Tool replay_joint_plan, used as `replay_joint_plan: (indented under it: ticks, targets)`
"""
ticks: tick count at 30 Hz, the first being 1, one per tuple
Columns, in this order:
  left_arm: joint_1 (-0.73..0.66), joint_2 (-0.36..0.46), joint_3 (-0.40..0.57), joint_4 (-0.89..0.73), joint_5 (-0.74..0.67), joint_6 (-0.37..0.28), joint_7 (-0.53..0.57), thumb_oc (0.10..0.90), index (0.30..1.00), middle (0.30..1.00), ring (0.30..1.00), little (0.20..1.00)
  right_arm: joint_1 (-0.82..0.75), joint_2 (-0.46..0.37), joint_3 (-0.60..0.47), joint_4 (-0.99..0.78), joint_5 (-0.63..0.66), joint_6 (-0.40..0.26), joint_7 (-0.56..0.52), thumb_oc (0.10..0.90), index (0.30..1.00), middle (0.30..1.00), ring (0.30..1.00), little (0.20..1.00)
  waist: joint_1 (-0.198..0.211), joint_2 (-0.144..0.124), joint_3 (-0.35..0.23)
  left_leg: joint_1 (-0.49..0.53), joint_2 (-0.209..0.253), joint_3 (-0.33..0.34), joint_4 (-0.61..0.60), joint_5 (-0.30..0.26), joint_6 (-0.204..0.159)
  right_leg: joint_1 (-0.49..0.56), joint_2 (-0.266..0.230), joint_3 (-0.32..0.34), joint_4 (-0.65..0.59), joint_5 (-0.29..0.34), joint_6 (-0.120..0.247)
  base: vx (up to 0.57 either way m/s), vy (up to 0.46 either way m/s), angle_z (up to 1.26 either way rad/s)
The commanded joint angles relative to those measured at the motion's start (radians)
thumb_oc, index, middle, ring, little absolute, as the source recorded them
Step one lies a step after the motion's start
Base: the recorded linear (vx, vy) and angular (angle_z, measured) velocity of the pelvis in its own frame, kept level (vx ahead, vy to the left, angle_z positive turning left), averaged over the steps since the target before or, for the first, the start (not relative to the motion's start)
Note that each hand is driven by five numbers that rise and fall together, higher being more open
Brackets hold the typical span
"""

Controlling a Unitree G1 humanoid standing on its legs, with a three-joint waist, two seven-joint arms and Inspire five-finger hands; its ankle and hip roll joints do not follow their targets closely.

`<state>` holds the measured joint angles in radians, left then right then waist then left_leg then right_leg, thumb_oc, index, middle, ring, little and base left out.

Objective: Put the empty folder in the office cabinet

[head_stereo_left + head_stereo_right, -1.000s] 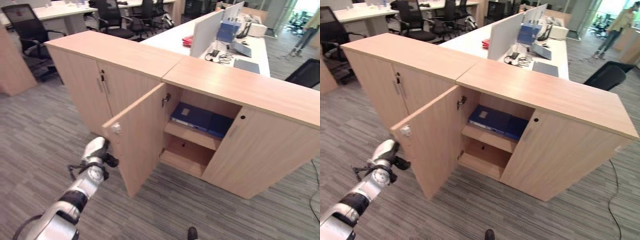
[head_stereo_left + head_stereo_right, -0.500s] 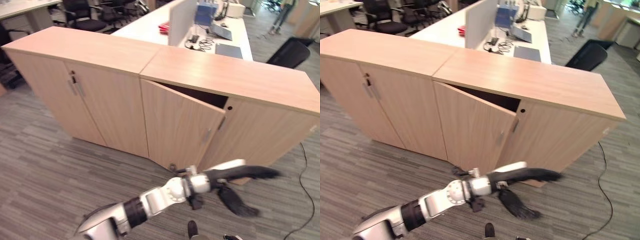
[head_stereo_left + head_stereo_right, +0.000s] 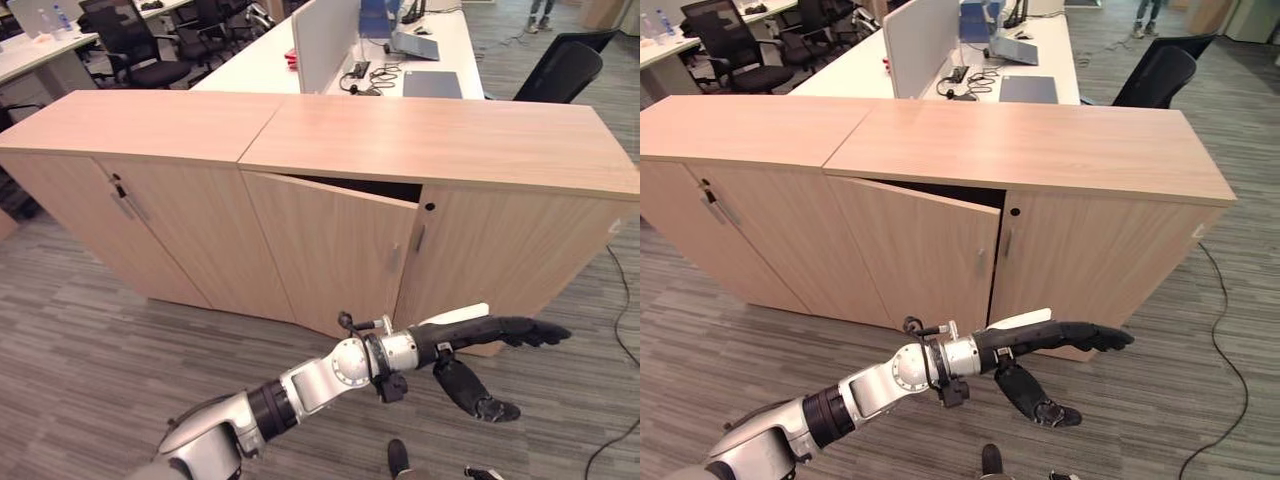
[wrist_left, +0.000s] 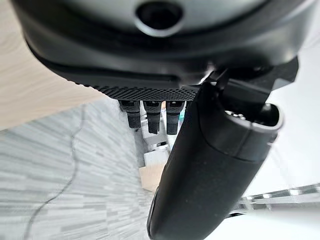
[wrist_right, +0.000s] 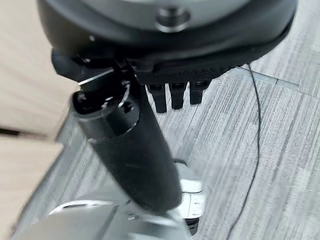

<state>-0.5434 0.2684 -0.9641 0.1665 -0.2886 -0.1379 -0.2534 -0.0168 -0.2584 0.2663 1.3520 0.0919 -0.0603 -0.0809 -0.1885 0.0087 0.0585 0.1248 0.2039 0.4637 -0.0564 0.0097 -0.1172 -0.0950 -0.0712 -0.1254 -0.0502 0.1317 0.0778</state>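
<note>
The office cabinet (image 3: 430,135) is light wood, and its left door (image 3: 330,250) stands a narrow crack ajar, hiding the inside. My left hand (image 3: 475,335) reaches across low in front of the cabinet, just below the seam between that door and the right door (image 3: 510,260). Its fingers are stretched straight and the thumb (image 3: 470,385) hangs down; it holds nothing and touches no door. In the left wrist view the same hand (image 4: 210,165) is empty over carpet. My right hand (image 5: 135,150) hangs above the carpet with straight fingers (image 5: 175,97), empty.
A second matching cabinet (image 3: 130,190) joins on the left. Behind stands a white desk (image 3: 440,60) with a divider, a laptop and cables. A black office chair (image 3: 560,65) is at the back right, more chairs (image 3: 140,50) at the back left. Grey carpet lies in front.
The door, wide open a second ago with blue folders on the shelf, has swung nearly shut. My left hand has moved from the door's outer edge across to the right. The camera has shifted.
</note>
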Motion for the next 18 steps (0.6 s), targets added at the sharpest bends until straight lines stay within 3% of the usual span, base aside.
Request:
replay_joint_plan:
  ticks: [1,2,3,4,6,7,9,10,11,12,13,14,15,16,18]
  targets:
    - [-0.039,-0.053,0.105,-0.014,-0.138,-0.056,-0.006,0.8,0.9,0.9,0.9,0.9,-0.055,0.015,0.048,0.054,0.025,-0.018,0.007,0.8,0.9,0.9,0.9,0.9,0.006,-0.032,-0.002,-0.013,0.086,-0.081,0.028,0.036,-0.034,0.091,0.033,0.023,-0.009,-0.143,0.039,0.07,-0.31,-0.45]
    - [0.046,-0.048,0.138,0.023,-0.214,-0.028,-0.01,0.8,0.9,0.9,0.9,0.9,-0.045,0.015,0.046,0.057,0.019,-0.014,0.011,0.8,0.9,0.9,0.9,0.9,0.01,-0.037,-0.005,-0.011,0.133,-0.076,0.087,0.061,-0.045,0.111,0.066,0.036,-0.005,-0.158,0.018,0.07,-0.308,-0.39]
    - [0.047,-0.048,0.138,0.023,-0.214,-0.028,-0.01,0.8,0.9,0.9,0.9,0.9,-0.044,0.015,0.046,0.057,0.019,-0.014,0.011,0.8,0.9,0.9,0.9,0.9,0.01,-0.036,-0.006,-0.013,0.135,-0.076,0.09,0.059,-0.047,0.111,0.068,0.036,-0.005,-0.158,0.016,0.08,-0.408,-0.59]
    - [0.125,-0.05,0.171,0.067,-0.31,0.007,-0.001,0.8,0.9,0.9,0.9,0.9,-0.042,0.013,0.043,0.055,0.02,-0.008,0.009,0.8,0.9,0.9,0.9,0.9,0.016,-0.045,-0.004,-0.031,0.171,-0.07,0.171,0.077,-0.044,0.127,0.094,0.051,-0.002,-0.165,-0.006,0.04,-0.307,-0.59]
    - [0.166,-0.051,0.191,0.09,-0.362,0.023,0.006,0.8,0.9,0.9,0.9,0.9,-0.043,0.011,0.037,0.055,0.021,-0.003,0.008,0.8,0.9,0.9,0.9,0.9,0.021,-0.05,-0.001,-0.048,0.19,-0.068,0.234,0.077,-0.035,0.138,0.106,0.06,-0.001,-0.167,-0.019,0.03,-0.262,-0.49]
    - [0.223,-0.014,0.233,0.095,-0.367,0.021,0.029,0.8,0.9,0.9,0.9,0.9,-0.053,-0.004,0.029,0.049,0.023,-0.001,0.001,0.8,0.9,0.9,0.9,0.9,0.044,-0.053,0.01,-0.092,0.186,-0.108,0.35,0.077,-0.004,0.145,0.116,0.089,0.006,-0.166,-0.036,-0.01,-0.151,-0.44]
    - [0.258,0.031,0.269,0.071,-0.325,0.016,0.043,0.8,0.9,0.9,0.9,0.9,-0.063,-0.011,0.029,0.041,0.025,-0.001,0.0,0.8,0.9,0.9,0.9,0.9,0.071,-0.054,0.014,-0.165,0.13,-0.201,0.43,0.047,0.035,0.148,0.118,0.107,0.001,-0.168,-0.044,-0.03,-0.114,-0.56]
    - [0.259,0.032,0.27,0.071,-0.324,0.016,0.043,0.8,0.9,0.9,0.9,0.9,-0.062,-0.011,0.03,0.041,0.025,-0.001,0.0,0.8,0.9,0.9,0.9,0.9,0.069,-0.053,0.012,-0.17,0.13,-0.204,0.436,0.044,0.036,0.147,0.119,0.105,0.001,-0.168,-0.043,0.01,-0.028,-0.64]
    - [0.308,0.055,0.32,0.107,-0.307,0.01,0.054,0.8,0.9,0.9,0.9,0.9,-0.074,-0.016,0.033,0.035,0.019,0.007,0.006,0.8,0.9,0.9,0.9,0.9,0.087,-0.057,0.012,-0.216,0.049,-0.251,0.444,-0.021,0.067,0.159,0.112,0.122,-0.01,-0.165,-0.04,0.02,0.015,-0.46]
    - [0.335,0.064,0.346,0.134,-0.291,0.003,0.056,0.8,0.9,0.9,0.9,0.9,-0.075,-0.014,0.032,0.032,0.017,0.006,0.009,0.8,0.9,0.9,0.9,0.9,0.095,-0.06,0.015,-0.235,0.009,-0.264,0.428,-0.05,0.076,0.16,0.107,0.129,-0.014,-0.163,-0.036,0.03,0.015,-0.28]
    - [0.336,0.064,0.347,0.135,-0.29,0.003,0.056,0.8,0.9,0.9,0.9,0.9,-0.075,-0.014,0.033,0.032,0.017,0.006,0.009,0.8,0.9,0.9,0.9,0.9,0.094,-0.061,0.015,-0.235,0.008,-0.264,0.428,-0.051,0.077,0.161,0.106,0.128,-0.015,-0.163,-0.035,0.01,0.078,-0.22]
    - [0.376,0.076,0.385,0.188,-0.252,-0.01,0.058,0.8,0.9,0.9,0.9,0.9,-0.077,-0.013,0.033,0.028,0.012,0.009,0.017,0.8,0.9,0.9,0.9,0.9,0.109,-0.064,0.019,-0.282,-0.082,-0.308,0.38,-0.068,0.085,0.156,0.099,0.143,-0.009,-0.16,-0.03,0.01,0.059,-0.08]
    - [0.376,0.076,0.385,0.188,-0.252,-0.01,0.058,0.8,0.9,0.9,0.9,0.9,-0.077,-0.013,0.033,0.028,0.012,0.009,0.017,0.8,0.9,0.9,0.9,0.9,0.109,-0.064,0.018,-0.283,-0.082,-0.308,0.379,-0.067,0.085,0.155,0.098,0.142,-0.009,-0.16,-0.03,0.0,0.096,-0.05]
    - [0.405,0.083,0.424,0.243,-0.169,-0.024,0.082,0.8,0.9,0.9,0.9,0.9,-0.079,-0.01,0.022,0.017,0.024,0.006,0.021,0.8,0.9,0.9,0.9,0.9,0.126,-0.062,0.033,-0.327,-0.139,-0.364,0.392,-0.061,0.075,0.163,0.103,0.167,-0.009,-0.158,-0.027,-0.01,0.036,-0.08]
    - [0.42,0.082,0.446,0.258,-0.137,-0.033,0.092,0.8,0.9,0.9,0.9,0.9,-0.073,-0.007,0.02,0.014,0.028,0.003,0.025,0.8,0.9,0.9,0.9,0.9,0.125,-0.061,0.028,-0.307,-0.147,-0.362,0.351,-0.064,0.075,0.157,0.103,0.168,-0.006,-0.156,-0.025,0.06,0.085,-0.38]
